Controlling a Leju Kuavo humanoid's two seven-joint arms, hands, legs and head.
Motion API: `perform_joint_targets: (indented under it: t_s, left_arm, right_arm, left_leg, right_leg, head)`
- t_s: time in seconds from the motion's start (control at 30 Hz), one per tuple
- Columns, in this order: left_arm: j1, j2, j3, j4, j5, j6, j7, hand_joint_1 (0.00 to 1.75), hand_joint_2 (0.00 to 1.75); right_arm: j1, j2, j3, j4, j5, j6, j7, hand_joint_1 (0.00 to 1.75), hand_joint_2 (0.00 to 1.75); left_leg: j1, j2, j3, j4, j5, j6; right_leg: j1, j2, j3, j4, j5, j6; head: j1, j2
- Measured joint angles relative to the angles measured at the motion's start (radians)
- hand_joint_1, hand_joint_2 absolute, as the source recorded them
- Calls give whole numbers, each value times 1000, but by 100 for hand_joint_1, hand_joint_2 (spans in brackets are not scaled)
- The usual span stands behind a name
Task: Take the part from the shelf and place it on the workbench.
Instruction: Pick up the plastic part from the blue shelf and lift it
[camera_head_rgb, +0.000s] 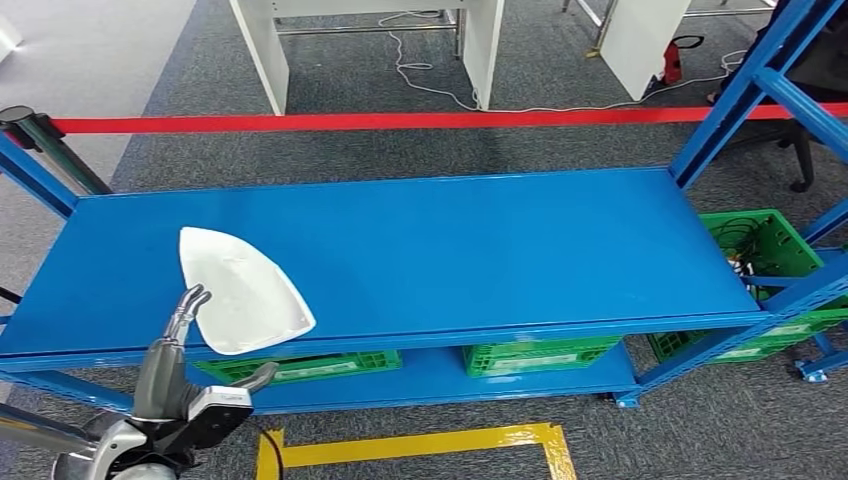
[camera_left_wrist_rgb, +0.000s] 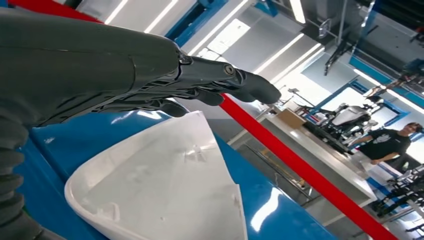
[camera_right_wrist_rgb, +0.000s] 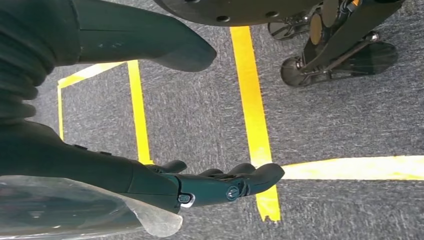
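Nearest, our left hand hovers with fingers spread, holding nothing, at the shelf front edge. Just beyond lies the white part, near-left on the shelf: seemingly light, rigid, smooth-shelled; we advise gripping its near rim.

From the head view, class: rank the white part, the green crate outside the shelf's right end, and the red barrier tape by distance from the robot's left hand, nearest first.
1. White part: on the blue shelf's left end, right at the left hand's fingertips.
2. Red barrier tape: behind the shelf, running across the back. Judged from its middle; its left end lies nearer.
3. Green crate: on the floor, far right.
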Motion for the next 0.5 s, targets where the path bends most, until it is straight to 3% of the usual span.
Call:
perform_joint_targets:
  t_s: [0.23, 0.5]
  left_arm:
    - [-21, 42, -49, 0, -155, -15, 69, 0, 175]
    - [-67, 57, -100, 9, -248, -43, 160, 0, 175]
  right_arm:
    - [85, 0, 105, -90, -170, 13, 113, 0, 175]
    - [109, 0, 162, -141, -209, -13, 104, 0, 175]
  left_leg:
    - [0, 0, -1, 0, 0, 0]
    - [0, 0, 0, 0, 0, 0]
  right_leg:
    - [0, 1, 0, 0, 0, 0]
    - [-1, 1, 0, 0, 0, 0]
  head:
    - [0, 0]
    - [0, 0]
